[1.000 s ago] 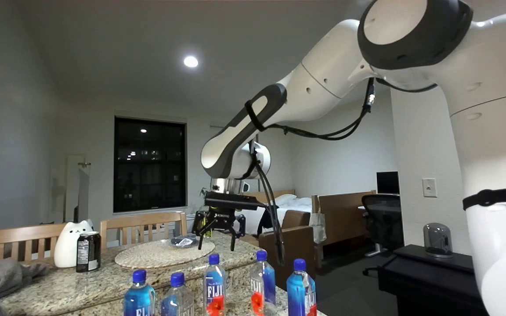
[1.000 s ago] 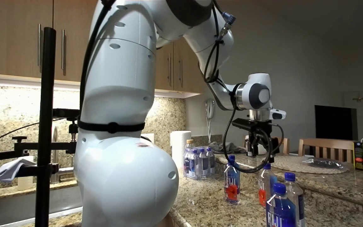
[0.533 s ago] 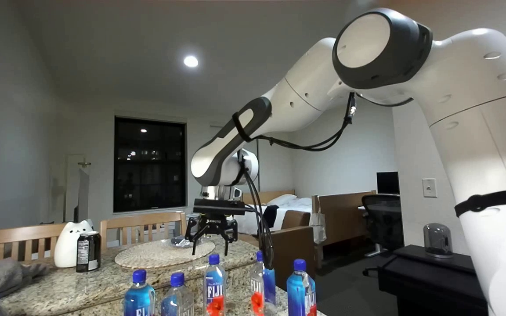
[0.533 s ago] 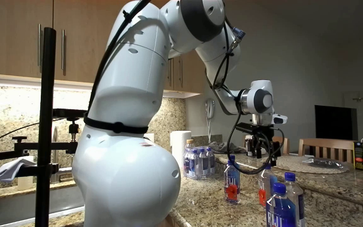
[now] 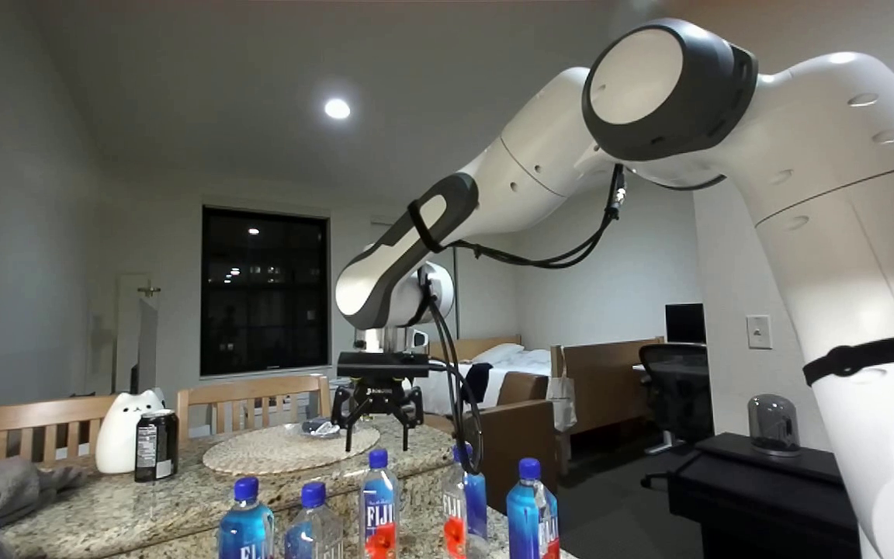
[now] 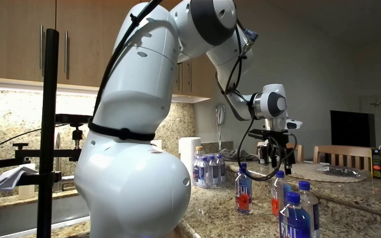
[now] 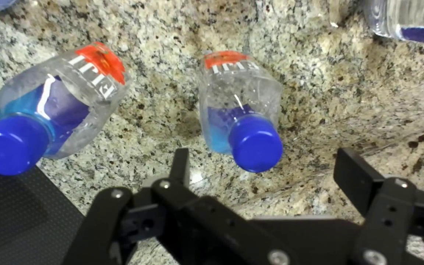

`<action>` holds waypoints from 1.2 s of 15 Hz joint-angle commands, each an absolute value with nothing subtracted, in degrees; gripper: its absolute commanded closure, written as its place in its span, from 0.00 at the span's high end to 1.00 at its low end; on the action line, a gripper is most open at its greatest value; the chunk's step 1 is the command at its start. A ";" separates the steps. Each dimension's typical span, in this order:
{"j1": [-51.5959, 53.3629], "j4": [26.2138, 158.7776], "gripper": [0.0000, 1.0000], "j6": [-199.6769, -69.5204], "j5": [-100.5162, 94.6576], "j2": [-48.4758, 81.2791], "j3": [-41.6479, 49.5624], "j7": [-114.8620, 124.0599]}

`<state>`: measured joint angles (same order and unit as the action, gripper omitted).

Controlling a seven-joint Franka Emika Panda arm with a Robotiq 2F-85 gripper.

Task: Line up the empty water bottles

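Several bottles (image 5: 379,512) are set on a speckled counter (image 6: 213,216), chairs (image 5: 261,384) beyond; the claw (image 7: 261,162) is spread wide.

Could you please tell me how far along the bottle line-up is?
Apparently done: only that the loose bottles stand upright, staggered, without a clear row. In hand: nothing; the open gripper hangs roughly over a red-flowered bottle. Left: probably forming the row, perhaps including the clustered bottles near the paper towel roll.

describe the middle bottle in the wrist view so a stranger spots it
Find the granite counter, then the open gripper at the bottom. The middle bottle alone shows its blue cap between the fingertips; the left bottle sits outside them.
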<state>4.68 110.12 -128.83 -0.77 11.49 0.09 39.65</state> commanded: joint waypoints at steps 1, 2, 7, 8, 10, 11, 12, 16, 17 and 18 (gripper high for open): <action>4.76 108.75 1.00 -126.64 -0.35 12.69 0.49 40.79; 4.74 108.72 1.00 -126.70 -0.06 12.97 0.47 40.52; 5.08 108.58 1.00 -126.83 0.80 13.91 0.12 39.91; 5.16 108.48 1.00 -126.78 0.84 14.08 0.04 39.83; 5.30 108.22 1.00 -126.52 0.70 14.25 -0.03 39.89; 5.35 108.12 1.00 -126.41 0.73 14.28 -0.07 39.84; 5.49 108.09 0.75 -126.30 0.55 14.24 -0.06 39.92; 5.78 107.90 0.53 -125.98 0.44 14.12 -0.03 39.90; 5.76 107.90 0.47 -125.85 0.48 14.05 -0.02 39.83; 5.75 108.04 0.39 -125.76 0.46 13.94 0.00 39.84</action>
<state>5.63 108.83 -127.72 -0.30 13.96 -0.10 39.65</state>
